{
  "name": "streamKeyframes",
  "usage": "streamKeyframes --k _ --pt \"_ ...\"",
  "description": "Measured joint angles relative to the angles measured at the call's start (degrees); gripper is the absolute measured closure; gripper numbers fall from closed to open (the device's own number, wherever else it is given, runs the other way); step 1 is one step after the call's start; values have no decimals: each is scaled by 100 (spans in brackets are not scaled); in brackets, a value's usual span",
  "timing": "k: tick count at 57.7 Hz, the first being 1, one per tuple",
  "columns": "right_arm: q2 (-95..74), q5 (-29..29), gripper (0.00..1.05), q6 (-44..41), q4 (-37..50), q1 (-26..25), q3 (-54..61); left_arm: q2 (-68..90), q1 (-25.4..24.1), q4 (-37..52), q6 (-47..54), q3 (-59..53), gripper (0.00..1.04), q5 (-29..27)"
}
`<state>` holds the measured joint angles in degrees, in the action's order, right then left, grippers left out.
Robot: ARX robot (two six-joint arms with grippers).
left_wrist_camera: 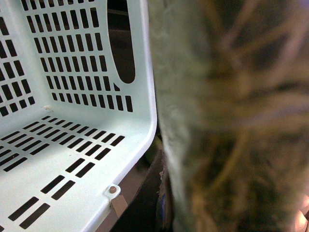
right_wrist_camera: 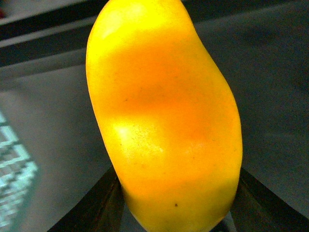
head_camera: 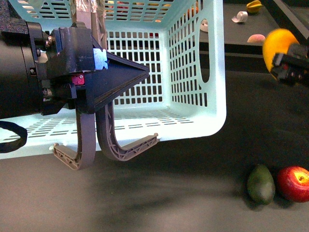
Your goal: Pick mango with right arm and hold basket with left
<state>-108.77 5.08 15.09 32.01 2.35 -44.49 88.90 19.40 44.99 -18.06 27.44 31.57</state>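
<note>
Yellow mango (head_camera: pixel 279 46), pinched at one end by R gripper (head_camera: pixel 289 67) fingers, hangs clear right of basket (head_camera: pixel 212 96), whose handles (head_camera: pixel 105 135) L gripper (head_camera: pixel 137 77) jaws clamp: smooth skin may slip out, tilted basket may swing.

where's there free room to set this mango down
What shows of the basket floor is bare inside its slotted walls. The dark table is free in front of the basket, left of the avocado. Crowded: avocado beside apple, and the handles clamped in the left gripper. The right gripper holds the mango.
</note>
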Motion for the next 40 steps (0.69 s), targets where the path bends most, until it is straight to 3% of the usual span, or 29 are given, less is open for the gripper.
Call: streamKeyframes --k 22,40 --pt "1471 544 52 66 -525 1329 74 0 0 0 0 0 95 -4" --pt "911 304 52 129 -708 2004 -402 0 0 2 0 0 95 -2"
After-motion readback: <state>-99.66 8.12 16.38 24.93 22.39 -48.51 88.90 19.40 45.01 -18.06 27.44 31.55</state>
